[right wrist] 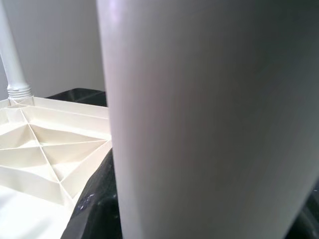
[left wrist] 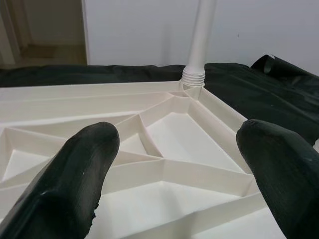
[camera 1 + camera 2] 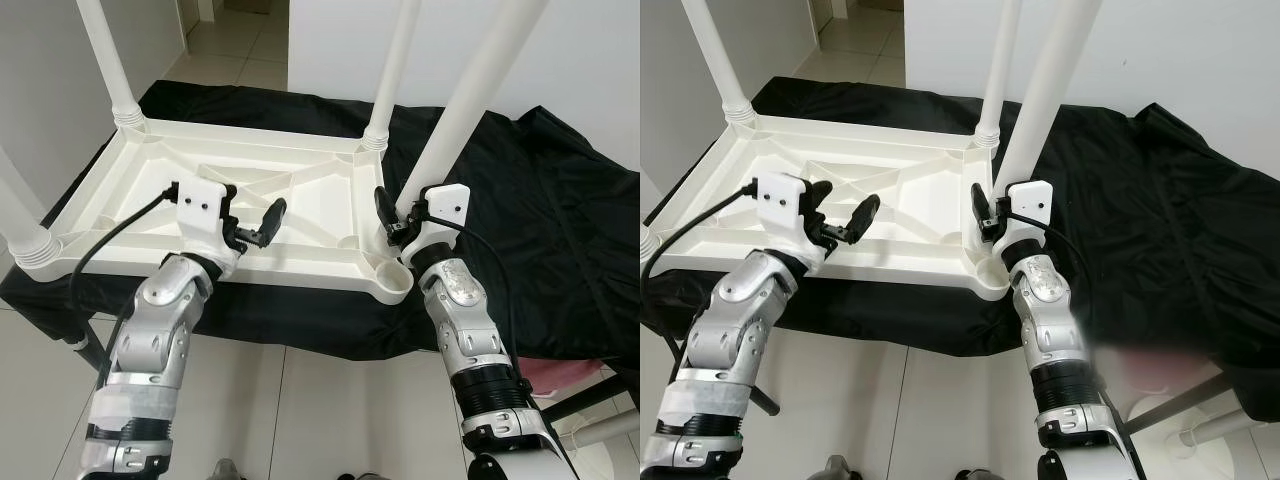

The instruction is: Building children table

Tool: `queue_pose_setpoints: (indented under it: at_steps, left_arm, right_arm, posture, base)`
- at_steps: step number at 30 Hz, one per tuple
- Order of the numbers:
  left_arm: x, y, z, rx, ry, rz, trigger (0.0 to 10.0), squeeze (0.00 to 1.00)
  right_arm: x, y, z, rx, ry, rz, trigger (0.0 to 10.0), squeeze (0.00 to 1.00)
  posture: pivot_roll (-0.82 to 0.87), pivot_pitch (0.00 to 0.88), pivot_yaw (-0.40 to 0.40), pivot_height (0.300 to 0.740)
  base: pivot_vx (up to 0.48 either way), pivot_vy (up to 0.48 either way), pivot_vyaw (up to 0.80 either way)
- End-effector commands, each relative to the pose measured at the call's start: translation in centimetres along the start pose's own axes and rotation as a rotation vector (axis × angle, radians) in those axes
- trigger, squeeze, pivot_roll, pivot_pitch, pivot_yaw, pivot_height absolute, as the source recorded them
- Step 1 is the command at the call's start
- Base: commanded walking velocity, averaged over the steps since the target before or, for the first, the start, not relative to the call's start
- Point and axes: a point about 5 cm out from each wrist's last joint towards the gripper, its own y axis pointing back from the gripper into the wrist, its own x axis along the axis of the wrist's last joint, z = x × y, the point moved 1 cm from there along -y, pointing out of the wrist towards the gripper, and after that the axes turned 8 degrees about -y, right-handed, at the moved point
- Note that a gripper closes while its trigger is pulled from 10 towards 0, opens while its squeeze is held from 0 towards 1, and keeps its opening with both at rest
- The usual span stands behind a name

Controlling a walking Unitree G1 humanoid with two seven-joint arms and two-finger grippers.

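A white plastic table top (image 3: 150, 170) lies upside down on a black cloth. Three white legs stand in its corners: far left (image 3: 105, 55), far right (image 3: 392, 70) and near left (image 3: 20, 215). My right gripper (image 3: 398, 215) is shut on a fourth leg (image 3: 480, 90), which it holds tilted. The leg's lower end is just above the empty near-right corner socket (image 3: 395, 282). In the right wrist view this leg (image 1: 199, 124) stands close up. My left gripper (image 3: 252, 212) hovers open over the ribbed underside near the front rim, its fingers (image 2: 75, 169) wide apart and holding nothing.
The black cloth (image 3: 540, 220) covers a low support and spreads far to the right. Tiled floor (image 3: 330, 410) lies below the near edge. White walls flank a doorway (image 3: 240, 30) at the back. A pink object (image 3: 565, 375) and a white tube (image 3: 610, 430) sit at the lower right.
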Motion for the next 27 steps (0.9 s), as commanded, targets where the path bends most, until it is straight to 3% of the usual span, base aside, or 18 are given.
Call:
queue_pose_setpoints:
  at_steps: [1,12,14,15,20,23,27]
  left_arm:
    - [-1.2,0.6,-1.1,0.132,0.008,-0.050,10.0,0.00]
    - [-0.7,0.9,-0.3,0.105,0.006,-0.025,10.0,0.00]
    - [-0.6,0.9,0.2,0.066,0.001,-0.021,10.0,0.00]
    - [-0.4,1.1,1.3,-0.013,-0.001,-0.011,10.0,0.00]
    - [-0.2,1.2,2.3,-0.085,-0.009,-0.001,10.0,0.00]
    - [-0.2,1.6,4.1,-0.205,-0.045,-0.007,10.0,0.00]
    - [-0.3,2.0,5.0,-0.272,-0.058,-0.015,10.0,0.00]
  right_arm:
    - [-0.1,0.7,0.4,-0.015,0.016,0.002,10.0,0.00]
    - [-0.8,2.4,0.3,-0.039,0.008,-0.027,10.0,0.00]
    - [-0.9,2.7,0.3,-0.044,0.004,-0.032,10.0,0.00]
    - [-1.1,3.1,0.2,-0.047,-0.006,-0.041,10.0,0.00]
    - [-1.2,3.3,0.1,-0.035,0.000,-0.048,10.0,0.00]
    - [-1.6,3.7,0.0,-0.004,0.027,-0.074,10.0,0.00]
    - [-1.9,3.8,0.0,0.030,0.043,-0.097,10.0,0.00]
  posture:
    - [0.04,0.081,-0.048,0.740]
    - [0.03,0.081,-0.051,0.740]
    - [0.03,0.081,-0.047,0.740]
    - [0.03,0.089,-0.049,0.740]
    - [0.03,0.099,-0.052,0.740]
    - [0.03,0.105,-0.057,0.740]
    - [0.03,0.110,-0.056,0.740]
  base:
    - [0.000,0.000,0.00]
    - [0.000,0.000,0.00]
    - [0.000,0.000,0.00]
    - [0.000,0.000,0.00]
    - [0.000,0.000,0.00]
    - [0.000,0.000,0.00]
    - [0.000,0.000,0.00]
